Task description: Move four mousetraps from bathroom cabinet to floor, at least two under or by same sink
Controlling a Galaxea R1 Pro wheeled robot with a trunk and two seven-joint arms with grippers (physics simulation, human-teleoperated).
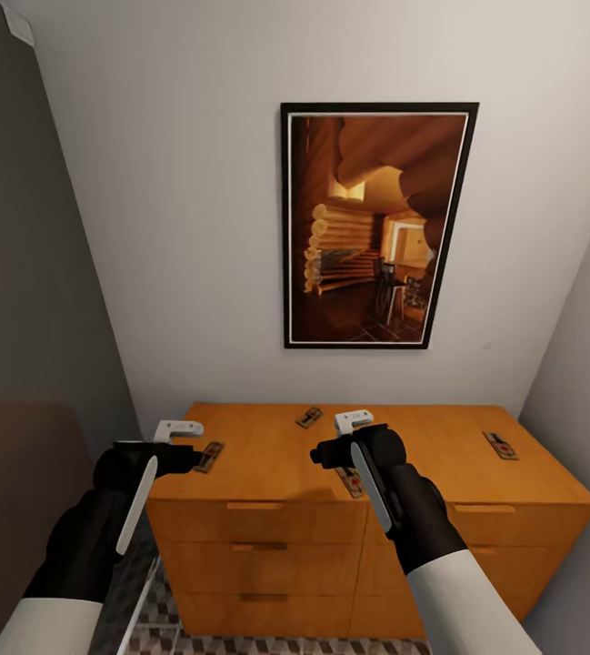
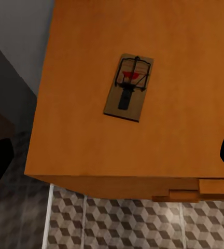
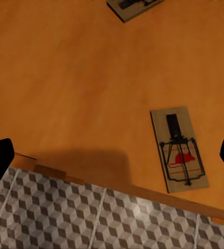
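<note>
Nearest the head cam: two black forearms w/ white sleeves rising from the bottom edge. Left gripper [image 1: 178,428], lower left of frame, hangs over the left front corner of the cabinet [image 1: 267,455]; its black fingers look parted, and in the left wrist view the dark fingertips sit at opposite frame edges w/ nothing between, so jaws released. Right gripper [image 1: 354,420], lower centre, hangs over the top's front-middle; same in the right wrist view, tips far apart, jaws released, empty.

Mousetraps, left to right in head view, all flat on the orange-brown top:
- left trap [image 1: 209,456], just beside the left gripper, near the left front edge; in left wrist view [image 2: 128,87] red spot + dark wire show clearly, not touched.
- back trap [image 1: 309,417], toward the wall, centre-rear.
- front-middle trap [image 1: 351,481], partly hidden behind the right wrist, close to the front edge; right wrist view [image 3: 178,149] shows it whole, untouched.
- right trap [image 1: 501,445], near the right end, well apart from both grippers.

Cabinet has drawer rows w/ flat pulls. Bathroom floor [image 1: 163,609], cube-pattern tile, shows at lower left beside the cabinet base, also in both wrist views [image 2: 127,223] [image 3: 65,212]. Framed picture [image 1: 376,223] on the white wall above, upper centre-right.
</note>
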